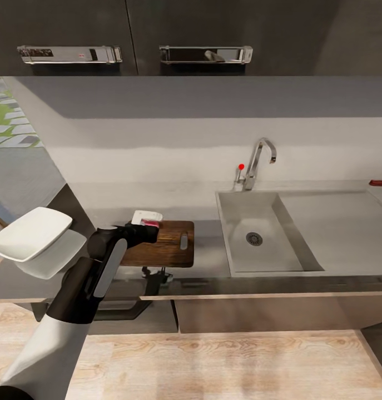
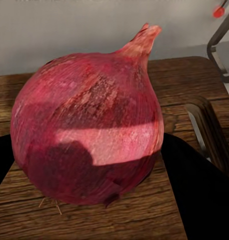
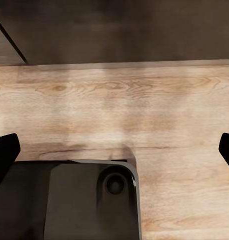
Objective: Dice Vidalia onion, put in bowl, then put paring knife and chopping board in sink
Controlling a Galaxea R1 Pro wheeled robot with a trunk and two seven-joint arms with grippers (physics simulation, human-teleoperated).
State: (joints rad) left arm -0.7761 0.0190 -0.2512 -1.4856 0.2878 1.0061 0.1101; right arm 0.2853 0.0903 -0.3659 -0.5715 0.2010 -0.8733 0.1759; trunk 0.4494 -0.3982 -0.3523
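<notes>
While over chopping board (image 2: 194, 85), L gripper (image 2: 114, 165) jaws clamped round Vidalia onion (image 2: 87, 132); R gripper (image 3: 114, 150) jaws wide, empty.

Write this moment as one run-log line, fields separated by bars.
step: onion to board | left claw: shut on pinkish-red rounded onion over brown wooden chopping board | right claw: open above floor | grey steel sink: empty

one onion (image 2: 87, 135), one board (image 1: 168, 244), one bowl (image 1: 29, 233)
</notes>
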